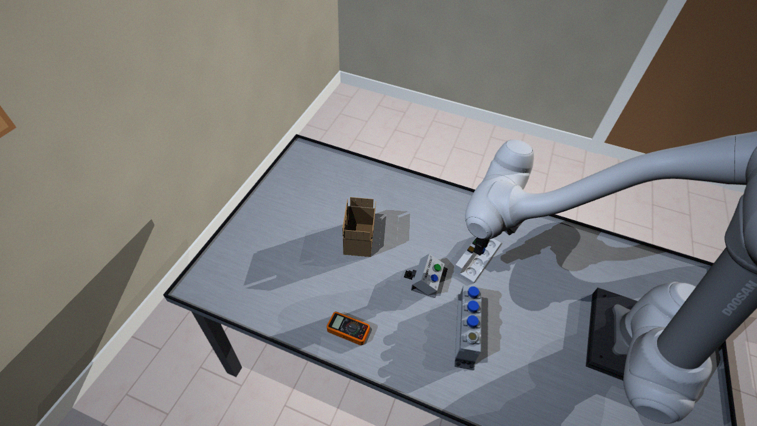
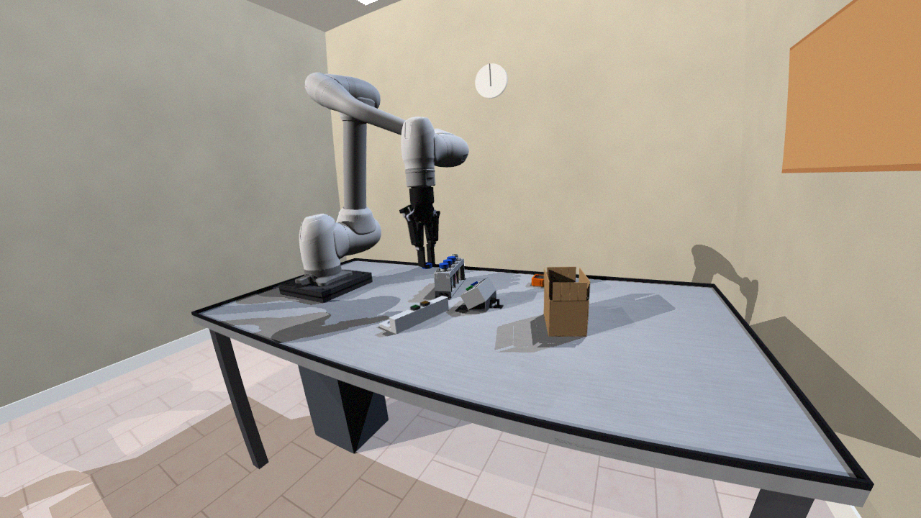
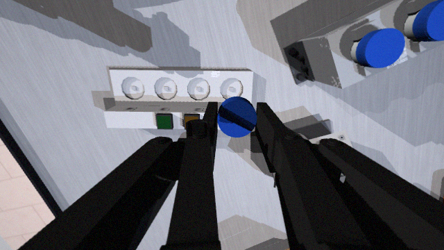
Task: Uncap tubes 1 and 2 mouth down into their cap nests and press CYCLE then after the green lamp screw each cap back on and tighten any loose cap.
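Note:
My gripper (image 3: pixel 236 117) is shut on a blue cap (image 3: pixel 236 117) and holds it above the white cap tray (image 3: pixel 180 92). In the wrist view the cap hangs just in front of the rightmost nest (image 3: pixel 231 87). All four nests look empty. The tray's two lamps (image 3: pixel 177 121) look unlit. In the top view the gripper (image 1: pixel 479 244) is over the far end of the tray (image 1: pixel 479 259). The decapping station (image 1: pixel 468 325) has one open tube (image 1: pixel 471 336) at its near end and three tubes with blue caps (image 1: pixel 472 306).
The key housing (image 1: pixel 431 273) with the green and blue keys stands left of the tray. A cardboard box (image 1: pixel 358 226) and an orange multimeter (image 1: pixel 348 328) sit further left. The arm's base plate (image 1: pixel 608 331) is at the right.

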Controlling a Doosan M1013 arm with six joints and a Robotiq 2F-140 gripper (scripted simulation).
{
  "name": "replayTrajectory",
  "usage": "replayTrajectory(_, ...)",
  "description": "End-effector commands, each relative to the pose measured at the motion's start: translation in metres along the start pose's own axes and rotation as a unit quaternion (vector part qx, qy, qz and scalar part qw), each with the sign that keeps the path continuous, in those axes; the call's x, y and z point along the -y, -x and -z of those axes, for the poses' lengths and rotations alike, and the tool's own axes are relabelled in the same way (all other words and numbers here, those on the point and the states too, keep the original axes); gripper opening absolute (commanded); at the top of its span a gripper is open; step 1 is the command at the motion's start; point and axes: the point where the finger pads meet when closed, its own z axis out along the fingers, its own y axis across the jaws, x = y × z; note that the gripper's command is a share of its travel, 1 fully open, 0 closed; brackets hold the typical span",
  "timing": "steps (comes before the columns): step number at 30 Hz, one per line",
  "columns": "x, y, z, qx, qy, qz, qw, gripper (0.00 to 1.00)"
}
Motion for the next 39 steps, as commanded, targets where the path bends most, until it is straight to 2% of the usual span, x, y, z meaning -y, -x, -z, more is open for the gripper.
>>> replayTrajectory(1,0.001,0.001,0.001,0.000,0.001,0.000,1.000,0.30)
replayTrajectory(4,0.001,0.001,0.001,0.000,0.001,0.000,1.000,0.30)
replayTrajectory(19,0.000,0.001,-0.074,0.000,0.001,0.000,1.000,0.30)
replayTrajectory(21,0.000,0.001,-0.074,0.000,0.001,0.000,1.000,0.30)
replayTrajectory(31,0.000,0.001,-0.124,0.000,0.001,0.000,1.000,0.30)
replayTrajectory(39,0.000,0.001,-0.127,0.000,0.001,0.000,1.000,0.30)
